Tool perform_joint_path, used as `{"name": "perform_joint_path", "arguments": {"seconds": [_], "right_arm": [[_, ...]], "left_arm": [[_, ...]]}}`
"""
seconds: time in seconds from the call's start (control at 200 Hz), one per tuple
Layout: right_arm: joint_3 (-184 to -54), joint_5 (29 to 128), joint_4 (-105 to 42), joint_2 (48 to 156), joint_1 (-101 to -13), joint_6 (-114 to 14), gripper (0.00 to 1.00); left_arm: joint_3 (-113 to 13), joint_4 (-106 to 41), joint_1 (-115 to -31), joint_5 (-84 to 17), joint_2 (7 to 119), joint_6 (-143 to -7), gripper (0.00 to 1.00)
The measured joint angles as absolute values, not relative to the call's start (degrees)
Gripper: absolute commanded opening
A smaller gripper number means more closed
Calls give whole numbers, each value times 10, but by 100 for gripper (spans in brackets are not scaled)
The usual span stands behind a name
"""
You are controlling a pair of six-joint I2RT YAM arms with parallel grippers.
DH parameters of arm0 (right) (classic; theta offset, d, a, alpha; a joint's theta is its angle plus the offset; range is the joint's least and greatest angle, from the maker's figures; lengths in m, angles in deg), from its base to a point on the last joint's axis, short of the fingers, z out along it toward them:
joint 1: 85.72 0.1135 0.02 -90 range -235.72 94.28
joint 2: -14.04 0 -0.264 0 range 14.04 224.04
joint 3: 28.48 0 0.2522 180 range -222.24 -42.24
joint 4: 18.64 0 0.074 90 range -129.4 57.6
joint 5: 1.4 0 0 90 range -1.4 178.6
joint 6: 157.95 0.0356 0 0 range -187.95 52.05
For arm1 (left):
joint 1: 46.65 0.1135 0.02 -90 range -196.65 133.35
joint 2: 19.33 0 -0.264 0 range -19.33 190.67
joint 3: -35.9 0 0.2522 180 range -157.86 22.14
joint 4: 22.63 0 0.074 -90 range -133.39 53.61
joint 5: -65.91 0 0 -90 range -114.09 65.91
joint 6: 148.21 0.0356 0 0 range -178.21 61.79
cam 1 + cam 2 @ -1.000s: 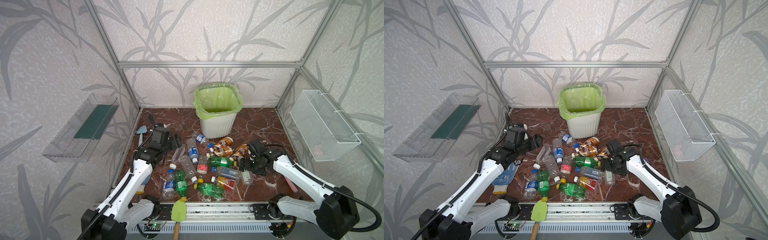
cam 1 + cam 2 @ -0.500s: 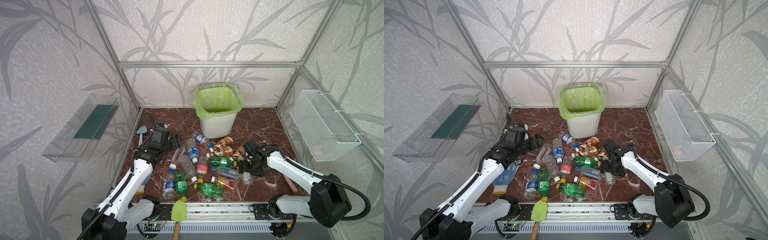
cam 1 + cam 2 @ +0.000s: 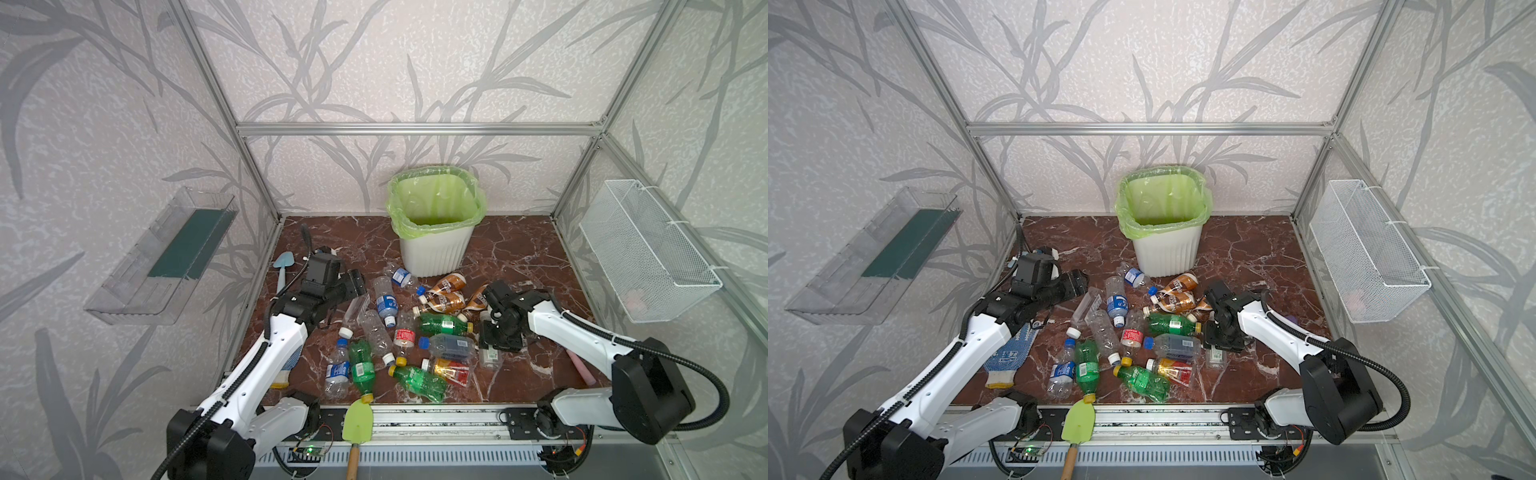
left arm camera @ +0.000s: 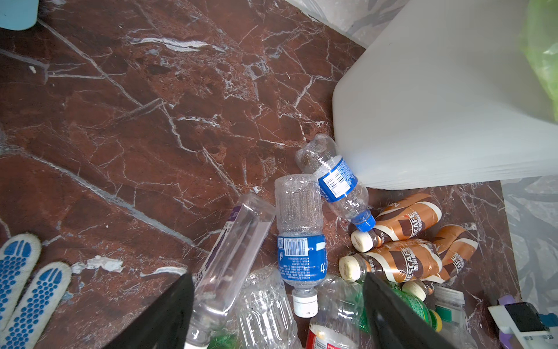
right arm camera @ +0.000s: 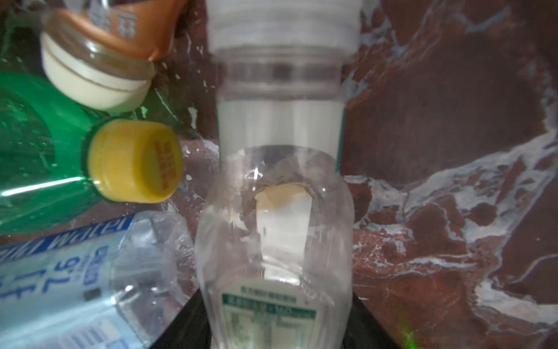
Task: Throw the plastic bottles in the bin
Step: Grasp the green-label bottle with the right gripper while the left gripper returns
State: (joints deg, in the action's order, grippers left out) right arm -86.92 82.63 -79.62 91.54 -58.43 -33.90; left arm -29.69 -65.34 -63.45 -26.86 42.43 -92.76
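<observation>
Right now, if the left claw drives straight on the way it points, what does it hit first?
The left claw would likely meet the crumpled clear bottle first, between its open jaws; the blue-label bottle lies just beyond. Depth is unclear.

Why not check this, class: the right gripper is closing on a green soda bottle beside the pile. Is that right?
Not quite. The right gripper is closing on a clear bottle with a white cap; the green bottle lies beside it, untouched. The right wrist view shows this.
</observation>
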Motion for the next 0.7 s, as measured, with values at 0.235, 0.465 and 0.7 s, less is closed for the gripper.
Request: {"name": "perform_joint_path", "arguments": {"seconds": [0.235,0.465,0.7], "right_arm": [[-850,841,-798,885,-590,-333,49],[-839,852,-823,801,-607,-324,48],[-838,845,-819,695,-618,-301,48]], "left_arm": [[-303,-656,-634,-270,424,-928,87],[-303,-657,-634,-272,424,-928,87],[-303,-657,-634,-274,424,-930,87]]}}
